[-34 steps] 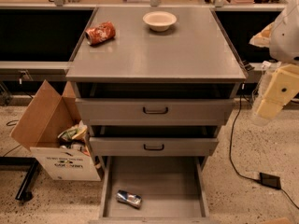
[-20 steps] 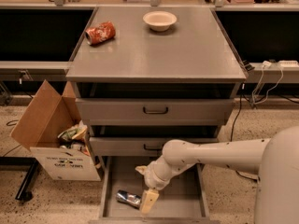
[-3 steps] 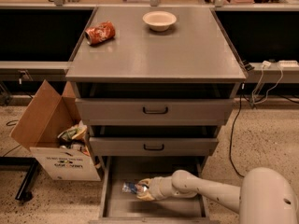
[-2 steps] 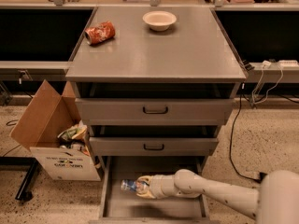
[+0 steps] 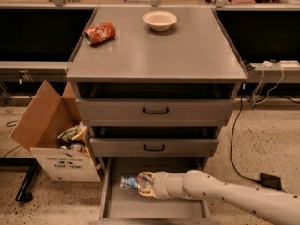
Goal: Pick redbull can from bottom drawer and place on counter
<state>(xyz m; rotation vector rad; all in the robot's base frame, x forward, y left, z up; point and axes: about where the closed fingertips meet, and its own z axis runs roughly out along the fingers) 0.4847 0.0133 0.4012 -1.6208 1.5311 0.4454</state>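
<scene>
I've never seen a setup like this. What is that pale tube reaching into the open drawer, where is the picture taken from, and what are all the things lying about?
The pale tube is the robot's arm, coming in from the lower right of the picture. At its tip is the gripper, a two-finger claw, down inside the bottom drawer, which is pulled open. The gripper is shut on one end of the redbull can, a slim silver-and-blue can held sideways.

There is only one camera. It looks down at the front of the cabinet, and where it is mounted is not known.

On the counter are a red-orange soda can lying on its side and a pale bowl. A cardboard box holding scraps stands on the floor beside the cabinet.
</scene>
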